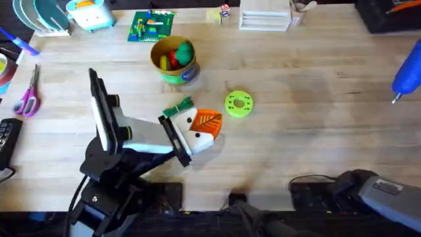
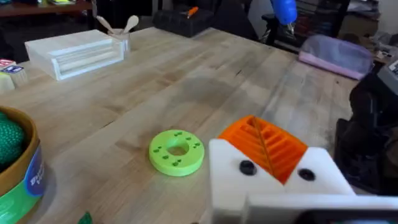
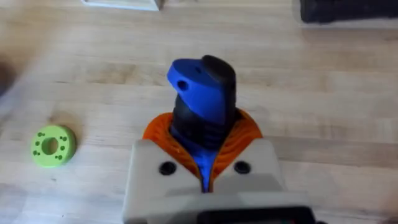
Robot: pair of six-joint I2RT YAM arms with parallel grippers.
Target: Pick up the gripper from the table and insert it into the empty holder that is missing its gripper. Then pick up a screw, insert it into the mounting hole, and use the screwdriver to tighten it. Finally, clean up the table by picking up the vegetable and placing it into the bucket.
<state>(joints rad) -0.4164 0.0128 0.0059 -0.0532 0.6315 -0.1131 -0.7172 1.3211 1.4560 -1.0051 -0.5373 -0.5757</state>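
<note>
My left gripper (image 1: 204, 128), white with orange ribbed pads, is shut just above the table's middle with nothing showing between the pads (image 2: 264, 146). The vegetable (image 1: 179, 107), a green leafy sprig, lies right beside it on the far-left side. Beyond that stands the yellow bucket (image 1: 174, 60) with a green band, holding round red and green toy produce. My right gripper (image 3: 202, 127) is shut on the blue screwdriver (image 3: 202, 93), held high at the right edge (image 1: 408, 72). The small orange gripper piece sits in its white holder on my left gripper, with dark screws in the holder.
A lime-green disc with holes (image 1: 238, 104) lies right of the sprig. Purple scissors (image 1: 27, 99) and a black device (image 1: 6, 141) are at the left edge. A green brick plate (image 1: 151, 26) and a clear box (image 1: 265, 16) line the far edge.
</note>
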